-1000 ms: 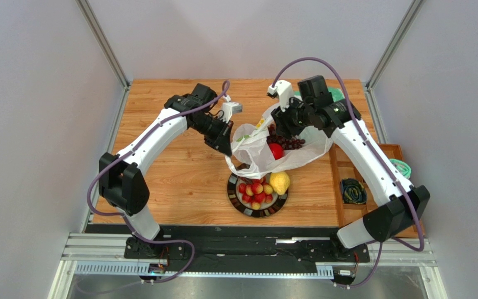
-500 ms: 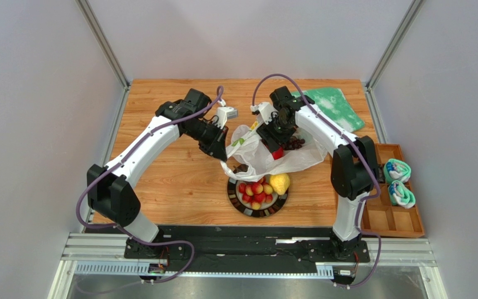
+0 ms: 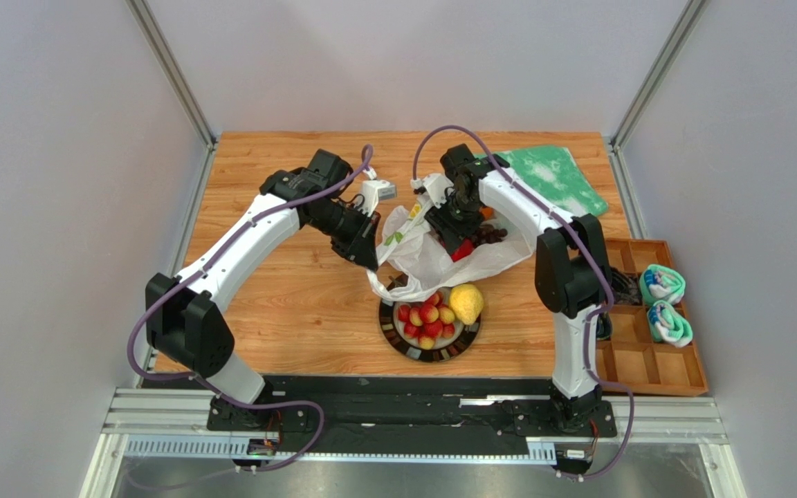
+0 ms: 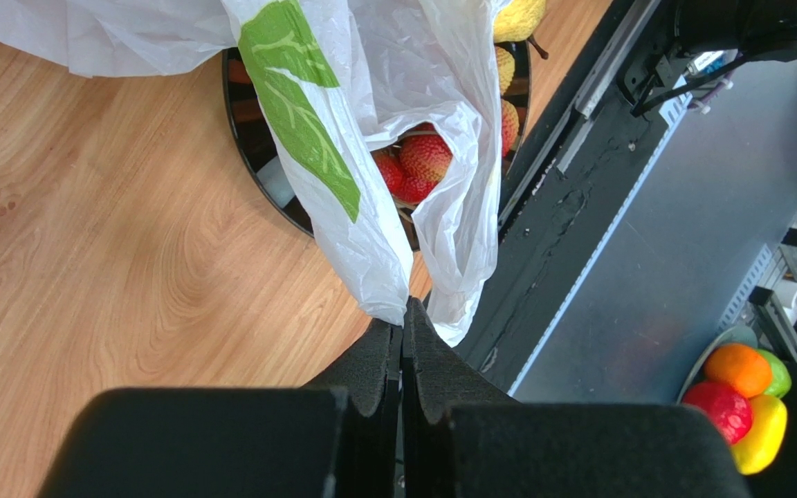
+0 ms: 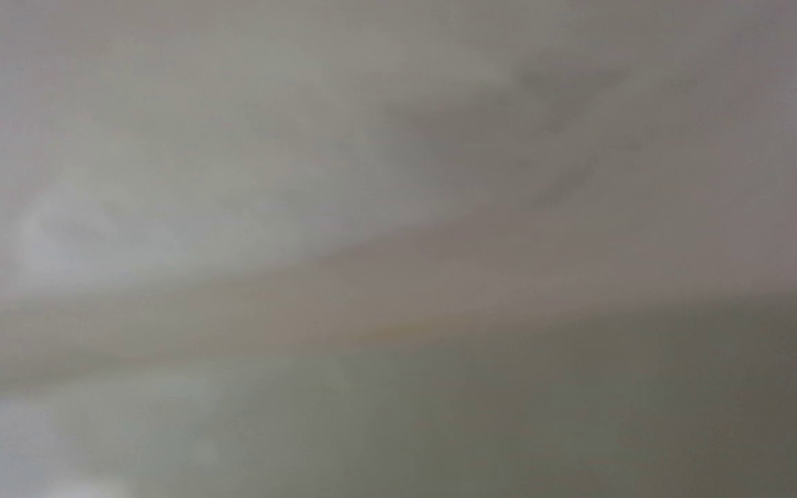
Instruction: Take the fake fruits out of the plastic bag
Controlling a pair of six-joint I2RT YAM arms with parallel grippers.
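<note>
The plastic bag (image 3: 429,259) lies crumpled at mid-table, its mouth held up. My left gripper (image 3: 368,247) is shut on the bag's edge; the left wrist view shows the film (image 4: 371,156) pinched between the closed fingertips (image 4: 405,311). My right gripper (image 3: 456,226) reaches down into the bag's mouth, its fingers hidden by plastic, and the right wrist view is only a grey blur. A red apple-like fruit (image 3: 462,250) and dark grapes (image 3: 492,237) show inside the bag. A yellow pear (image 3: 466,303) and a red-yellow berry cluster (image 3: 426,320) sit on the plate (image 3: 397,337).
A green-and-white cloth (image 3: 553,176) lies at the back right. A wooden compartment tray (image 3: 647,363) with rolled socks (image 3: 663,301) stands at the right edge. In the left wrist view the plate's rim (image 4: 252,156) lies under the hanging bag, near the table's front edge.
My right arm has swung left and its gripper has gone down into the bag's mouth. My left gripper has pulled the bag's edge slightly left and kept hold.
</note>
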